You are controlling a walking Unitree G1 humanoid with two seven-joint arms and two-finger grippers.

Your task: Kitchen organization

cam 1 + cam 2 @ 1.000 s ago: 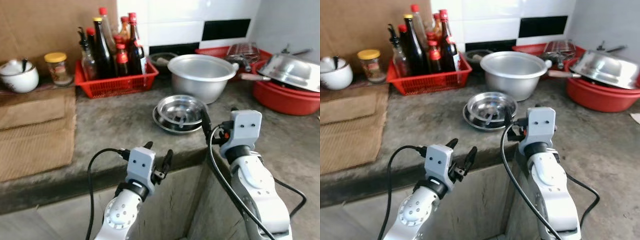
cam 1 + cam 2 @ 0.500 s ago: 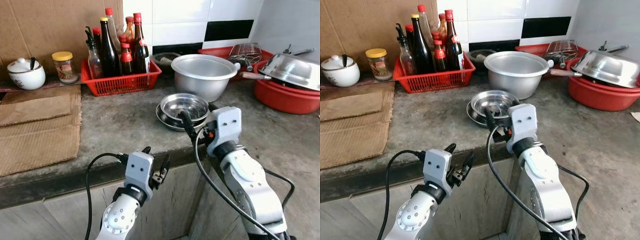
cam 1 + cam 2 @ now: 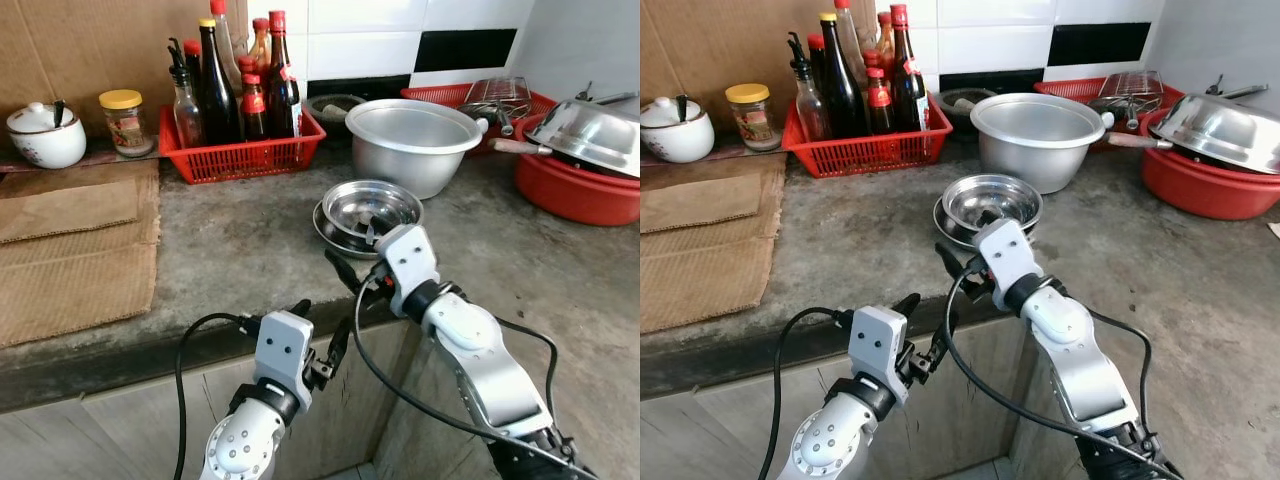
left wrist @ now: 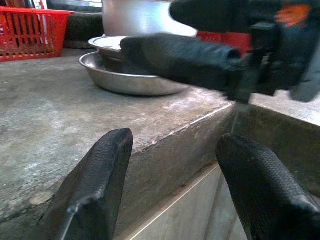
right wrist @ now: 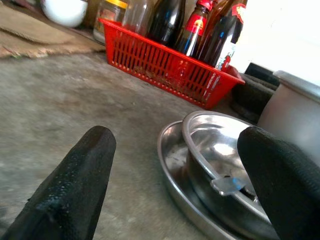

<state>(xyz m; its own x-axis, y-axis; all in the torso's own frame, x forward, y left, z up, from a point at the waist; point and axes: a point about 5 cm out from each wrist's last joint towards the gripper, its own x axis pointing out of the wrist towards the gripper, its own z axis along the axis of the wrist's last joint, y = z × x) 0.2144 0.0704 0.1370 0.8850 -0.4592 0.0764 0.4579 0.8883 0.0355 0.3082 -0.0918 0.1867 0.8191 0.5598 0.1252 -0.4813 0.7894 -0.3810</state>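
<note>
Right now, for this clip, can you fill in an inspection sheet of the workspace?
Surface: grey concrete counter, cardboard on its left part.
Job's things: steel bowl nested in a steel plate; big pot behind.
Clutter: red basket of bottles, jar, white lidded bowl, red basin with steel lid.
Grippers: right gripper jaws open beside the plate; left gripper jaws open below the counter edge.
Cables: black cable looping off the right arm.
Surroundings: white and black tiled wall.

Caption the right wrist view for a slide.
Open right tool low over the concrete counter, beside stacked steel bowls, red bottle basket behind.
</note>
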